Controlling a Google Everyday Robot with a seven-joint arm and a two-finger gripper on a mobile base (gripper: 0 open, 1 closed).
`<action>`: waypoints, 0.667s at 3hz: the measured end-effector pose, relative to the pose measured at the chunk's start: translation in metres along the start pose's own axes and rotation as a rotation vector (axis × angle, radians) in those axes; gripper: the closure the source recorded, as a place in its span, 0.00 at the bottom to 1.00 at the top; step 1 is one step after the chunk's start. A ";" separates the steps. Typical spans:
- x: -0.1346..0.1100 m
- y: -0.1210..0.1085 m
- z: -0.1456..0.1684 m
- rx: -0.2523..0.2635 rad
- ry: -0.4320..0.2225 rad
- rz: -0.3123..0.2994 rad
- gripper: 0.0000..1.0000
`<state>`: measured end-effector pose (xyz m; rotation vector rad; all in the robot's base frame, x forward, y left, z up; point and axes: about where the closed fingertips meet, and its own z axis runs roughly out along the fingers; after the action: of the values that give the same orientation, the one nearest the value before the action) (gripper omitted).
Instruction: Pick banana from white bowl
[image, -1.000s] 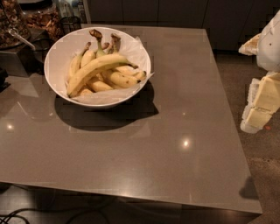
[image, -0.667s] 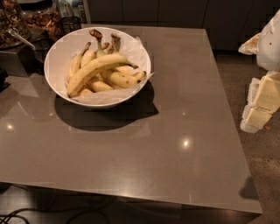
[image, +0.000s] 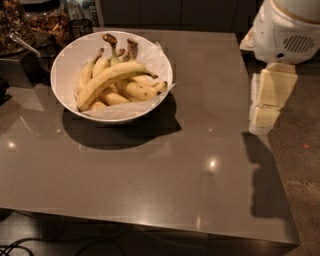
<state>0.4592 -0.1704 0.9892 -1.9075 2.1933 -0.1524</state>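
The pale, blocky gripper (image: 266, 100) hangs at the right edge of the grey table (image: 150, 185), below the robot's white arm housing (image: 287, 27); it is spread wide open. Well apart from it, to its left, sits the white bowl (image: 61, 62), deep, round and lined with crinkled white paper. On top of a pile of shorter, spottier bananas (image: 136, 90) lies the banana (image: 112, 77), long, smoothly curved and pale yellow, its dark tip pointing right toward the gripper.
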 end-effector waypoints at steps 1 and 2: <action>-0.030 -0.009 0.005 0.000 0.027 -0.084 0.00; -0.036 -0.014 0.003 0.028 0.011 -0.087 0.00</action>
<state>0.4783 -0.1367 0.9936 -1.9919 2.1051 -0.2080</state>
